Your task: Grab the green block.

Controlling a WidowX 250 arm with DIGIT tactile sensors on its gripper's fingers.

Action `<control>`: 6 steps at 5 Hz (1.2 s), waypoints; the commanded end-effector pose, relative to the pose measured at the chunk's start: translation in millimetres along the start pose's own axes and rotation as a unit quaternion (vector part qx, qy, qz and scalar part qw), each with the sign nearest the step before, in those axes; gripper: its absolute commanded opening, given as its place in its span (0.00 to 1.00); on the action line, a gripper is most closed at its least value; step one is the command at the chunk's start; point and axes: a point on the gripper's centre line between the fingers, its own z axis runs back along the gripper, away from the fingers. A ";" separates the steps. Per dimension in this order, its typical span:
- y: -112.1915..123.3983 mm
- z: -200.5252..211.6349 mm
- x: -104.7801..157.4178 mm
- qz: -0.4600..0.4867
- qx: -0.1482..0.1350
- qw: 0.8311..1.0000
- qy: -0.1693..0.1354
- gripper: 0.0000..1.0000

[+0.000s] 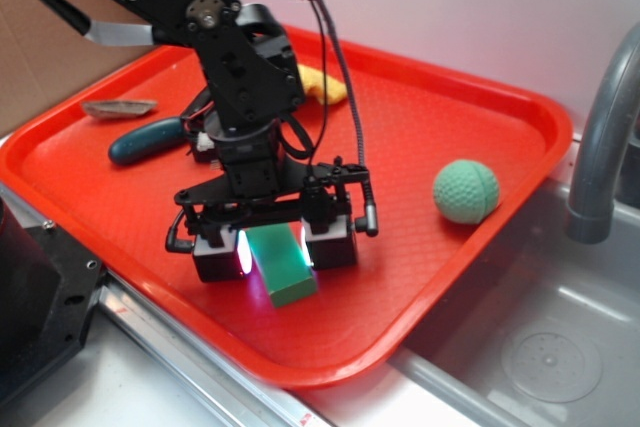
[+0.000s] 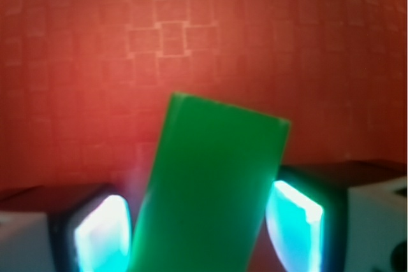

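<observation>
The green block [image 1: 285, 265] lies flat on the red tray [image 1: 450, 117] near its front edge, its near end sticking out toward the camera. My gripper [image 1: 275, 247] is lowered over it, one finger on each side. In the wrist view the green block [image 2: 210, 189] fills the space between the glowing pads [image 2: 99, 234] and sits slightly askew. The left pad is against its edge. A thin strip of red tray shows beside the right pad, so the gripper is open around the block.
A pale-green dimpled ball [image 1: 466, 191] rests near the tray's right rim. A dark teal handle [image 1: 145, 140], a grey flat piece [image 1: 118, 106] and a yellow item [image 1: 325, 85] lie at the tray's back left. A sink basin [image 1: 550, 347] and grey faucet [image 1: 600, 147] stand to the right.
</observation>
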 end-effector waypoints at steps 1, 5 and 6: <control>-0.8 9.7 13.1 -0.063 0.026 0.998 -0.003 0.00; 36.7 216.1 100.2 -0.342 -0.045 0.939 -0.001 0.00; 37.0 235.6 89.1 -0.359 -0.044 0.932 -0.020 0.00</control>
